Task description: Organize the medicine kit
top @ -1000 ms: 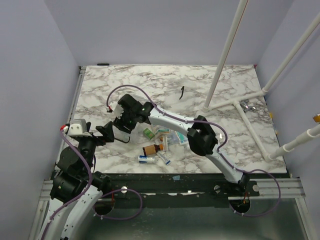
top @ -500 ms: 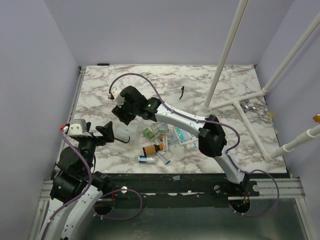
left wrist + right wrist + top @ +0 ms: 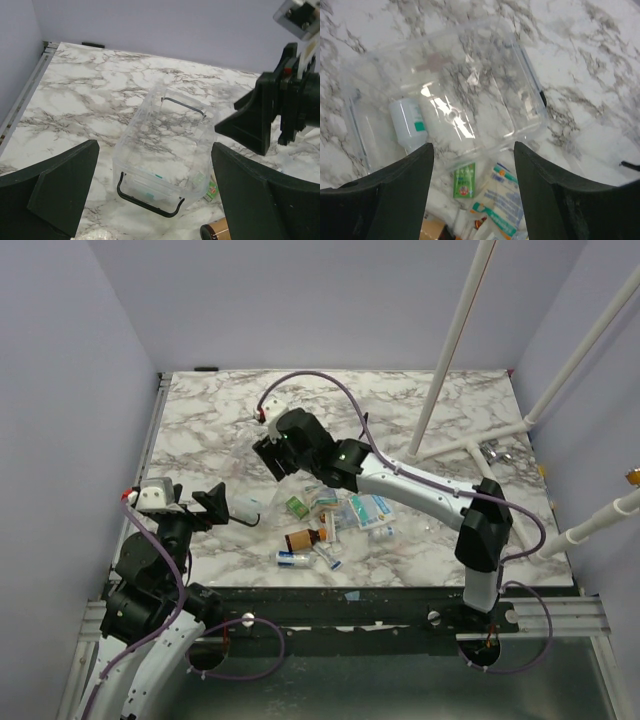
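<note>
Robotics lab cell: marble-patterned worktop boxed in by plain lilac walls, white tube frame at right, two cabled arms bolted to an aluminium rail.

A white marble-patterned surface with grey veining fills the middle of the top view. Plain lavender walls close it in on three sides: a back wall, a left wall and a right wall. A metal rail runs along the surface's left edge. White pipes slant upward from the right part of the surface. A black crossbar sits at the near edge, with a grey metal sheet below it. The light is soft and even, and shadows are faint.
</note>
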{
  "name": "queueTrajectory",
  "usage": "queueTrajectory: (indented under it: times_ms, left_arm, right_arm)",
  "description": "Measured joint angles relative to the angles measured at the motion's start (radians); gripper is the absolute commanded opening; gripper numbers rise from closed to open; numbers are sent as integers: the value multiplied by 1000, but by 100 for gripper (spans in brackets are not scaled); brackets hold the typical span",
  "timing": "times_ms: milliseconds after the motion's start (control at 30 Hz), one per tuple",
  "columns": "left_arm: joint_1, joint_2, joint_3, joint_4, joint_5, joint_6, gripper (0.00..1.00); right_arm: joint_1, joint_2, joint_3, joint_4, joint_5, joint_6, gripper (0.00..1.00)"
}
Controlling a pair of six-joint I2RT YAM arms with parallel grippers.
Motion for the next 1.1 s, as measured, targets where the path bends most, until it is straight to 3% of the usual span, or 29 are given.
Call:
queueTrajectory:
  times_ms: [333, 600, 1100]
  left_arm:
    - [0, 29, 0, 0, 0, 0, 98]
    - [0, 38, 0, 0, 0, 0, 98]
    - [0, 43, -5, 0, 0, 0, 98]
  right_arm:
    - [0, -229, -412, 6, 22, 81, 68]
    - [1, -396, -644, 29, -154, 86, 72]
    - [5, -409, -879, 270, -463, -272, 85]
